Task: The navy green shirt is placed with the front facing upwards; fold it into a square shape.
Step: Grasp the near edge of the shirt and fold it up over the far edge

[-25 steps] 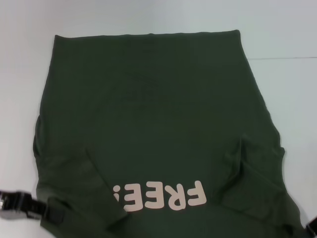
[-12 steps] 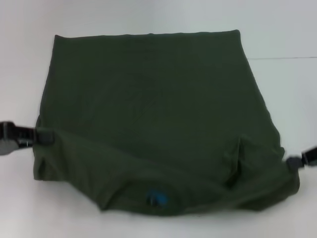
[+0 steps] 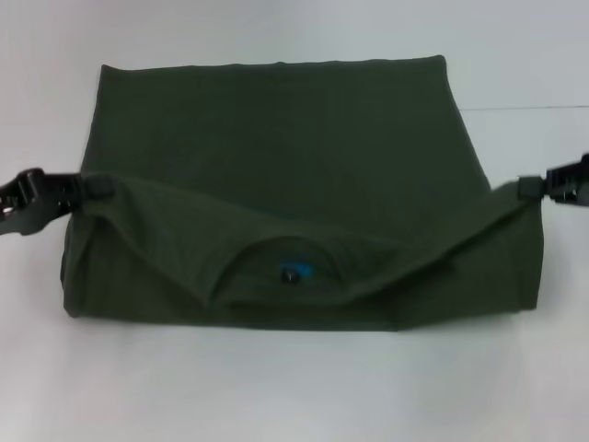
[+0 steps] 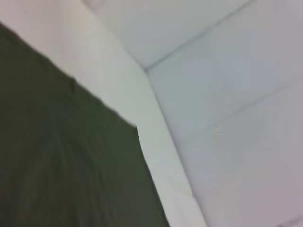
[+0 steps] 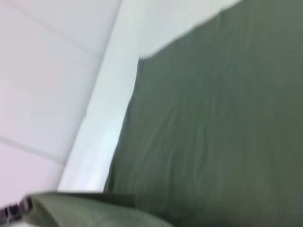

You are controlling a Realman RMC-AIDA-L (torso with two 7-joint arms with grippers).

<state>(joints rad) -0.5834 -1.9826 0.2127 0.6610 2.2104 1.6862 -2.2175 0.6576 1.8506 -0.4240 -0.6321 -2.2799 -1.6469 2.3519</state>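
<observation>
Shirt's dark olive-green cotton body (image 3: pixel 276 138) lies left-right, far of its lifted collar edge; left gripper (image 3: pixel 81 191) and right gripper (image 3: pixel 532 187) each pinch one end.

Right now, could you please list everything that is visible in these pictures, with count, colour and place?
navy green shirt: one, dark olive green, spread across the middle of the table, its near part lifted and carried toward the far hem
collar label: one, blue, inside the round collar on the lifted part
table: one, white, under the shirt
left gripper: one, black, at the shirt's left edge, jaws shut on the cloth
right gripper: one, black, at the shirt's right edge, jaws shut on the cloth
</observation>
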